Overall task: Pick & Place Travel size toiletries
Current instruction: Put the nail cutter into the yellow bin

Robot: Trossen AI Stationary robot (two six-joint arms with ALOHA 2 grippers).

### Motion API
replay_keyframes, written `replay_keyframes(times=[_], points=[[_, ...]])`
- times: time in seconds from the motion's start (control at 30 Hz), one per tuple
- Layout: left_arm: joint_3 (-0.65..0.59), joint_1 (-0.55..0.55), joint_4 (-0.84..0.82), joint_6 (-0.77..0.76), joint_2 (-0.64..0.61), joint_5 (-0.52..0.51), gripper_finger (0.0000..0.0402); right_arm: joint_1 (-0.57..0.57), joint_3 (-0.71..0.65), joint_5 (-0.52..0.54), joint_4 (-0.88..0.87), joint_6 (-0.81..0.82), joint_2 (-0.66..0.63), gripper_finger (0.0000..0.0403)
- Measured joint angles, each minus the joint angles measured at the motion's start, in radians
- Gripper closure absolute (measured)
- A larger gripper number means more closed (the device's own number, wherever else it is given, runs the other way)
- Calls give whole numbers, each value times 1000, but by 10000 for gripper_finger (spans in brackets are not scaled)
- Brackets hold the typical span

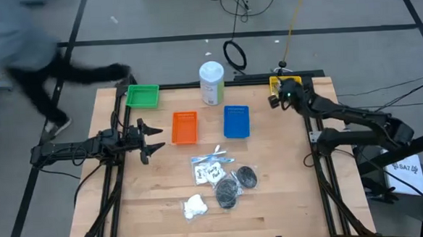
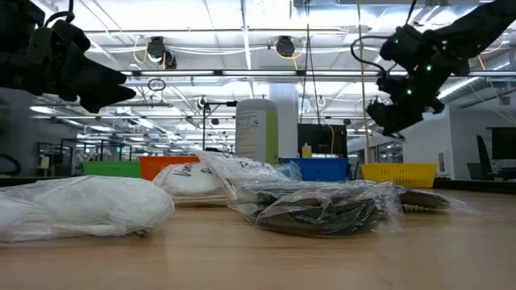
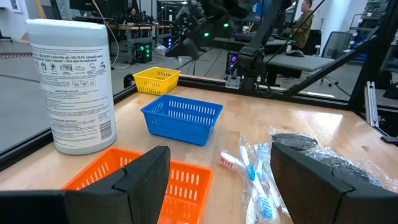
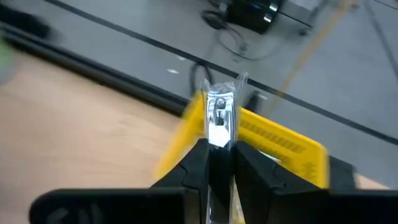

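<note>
Silvery metal inside a clear sachet is clamped between the fingers of my right gripper, its long axis running straight out past my fingertips. Just beyond and below it lies the yellow tray, at the far right corner of the table, so I judge the coming move is a short drop downward into it. That tray sits close to the table's edge and the black frame, leaving little room on the outer side. My left gripper, fingers spread apart and empty, waits near the orange tray. Farther from my right gripper, the remaining toiletries lie bunched mid-table, nearer the left arm, with open wood around them.
</note>
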Motion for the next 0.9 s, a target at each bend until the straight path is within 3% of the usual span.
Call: replay_keyframes(times=[0.2,0.37,0.73,0.8,0.9], points=[[0,0,0,0,0,0,128,-133,-81,3,145,-47,0,335],[0,0,0,0,0,0,128,-135,-136,5,320,-80,-1,305],[0,0,0,0,0,0,128,-135,-152,-3,335,-73,-1,243],[0,0,0,0,0,0,128,-131,-152,-97,338,-68,-1,238],[0,0,0,0,0,0,128,-113,-152,-358,376,5,-7,235]])
